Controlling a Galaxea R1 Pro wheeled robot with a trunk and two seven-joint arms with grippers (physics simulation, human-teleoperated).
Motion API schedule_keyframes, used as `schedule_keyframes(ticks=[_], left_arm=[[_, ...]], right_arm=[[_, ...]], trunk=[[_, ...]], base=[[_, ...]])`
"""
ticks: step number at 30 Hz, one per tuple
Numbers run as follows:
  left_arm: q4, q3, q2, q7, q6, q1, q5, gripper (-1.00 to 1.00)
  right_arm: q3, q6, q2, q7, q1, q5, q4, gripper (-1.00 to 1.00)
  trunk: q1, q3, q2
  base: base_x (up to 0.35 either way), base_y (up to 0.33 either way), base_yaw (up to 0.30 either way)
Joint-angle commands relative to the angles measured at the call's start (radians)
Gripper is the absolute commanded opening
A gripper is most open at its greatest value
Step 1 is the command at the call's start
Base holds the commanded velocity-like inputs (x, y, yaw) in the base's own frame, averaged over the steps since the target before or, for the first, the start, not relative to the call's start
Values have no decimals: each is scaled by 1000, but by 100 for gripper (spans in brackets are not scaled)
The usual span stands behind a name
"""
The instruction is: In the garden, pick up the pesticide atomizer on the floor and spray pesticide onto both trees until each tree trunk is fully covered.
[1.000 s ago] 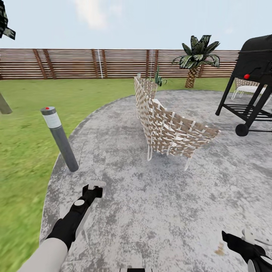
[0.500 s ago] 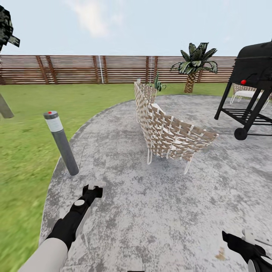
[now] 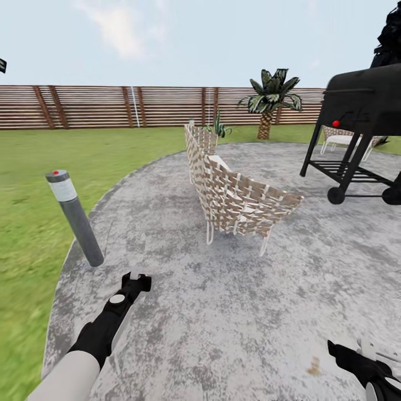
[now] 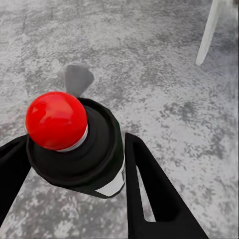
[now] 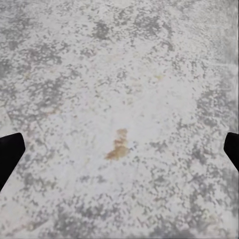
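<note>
Looking forward from the head view, we are on a round grey patio (image 3: pixel 239 312) in the garden, its lawn (image 3: pixel 33 184) running to the slat fence (image 3: pixel 111 106); a bollard light (image 3: pixel 75 217) stands at the patio's left edge, a woven chair (image 3: pixel 234 192) sits near its middle and a black grill (image 3: pixel 356 128) by its right edge. No thick bare trunk shows, only a short palm (image 3: pixel 270 100) at the fence, so we judge the step in hand is travel toward the trees. The left gripper (image 3: pixel 135 278) reaches forward low over the paving. In the left wrist view, the pesticide atomizer (image 4: pixel 74 144), black with a red button on top, sits clamped between the two dark fingers (image 4: pixel 149 184), upright over the paving. In the right wrist view, the right gripper (image 5: pixel 119 149) is spread wide and empty above the stained paving. To do this well, we should keep the can steady, steer off the patio clear of chair and bollard, and turn until a trunk comes into sight.
</note>
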Motion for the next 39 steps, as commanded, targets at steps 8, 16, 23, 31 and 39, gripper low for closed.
schedule_keyframes(ticks=[8,16,23,31,39], left_arm=[[0,0,0,0,0,1,0,-100],[0,0,0,0,0,1,0,-100],[0,0,0,0,0,1,0,-100],[0,0,0,0,0,1,0,-100],[0,0,0,0,0,1,0,-100]], right_arm=[[-1,0,-1,0,0,0,0,100],[-2,0,-2,0,0,0,0,100],[-2,0,-2,0,0,0,0,100],[-2,0,-2,0,0,0,0,100],[-2,0,-2,0,0,0,0,100]], trunk=[[0,8,0],[0,16,0],[0,22,0],[-2,50,1],[-3,65,2]], base=[[0,0,-224],[0,0,-224],[0,0,-224],[0,0,-224],[0,0,-224]])
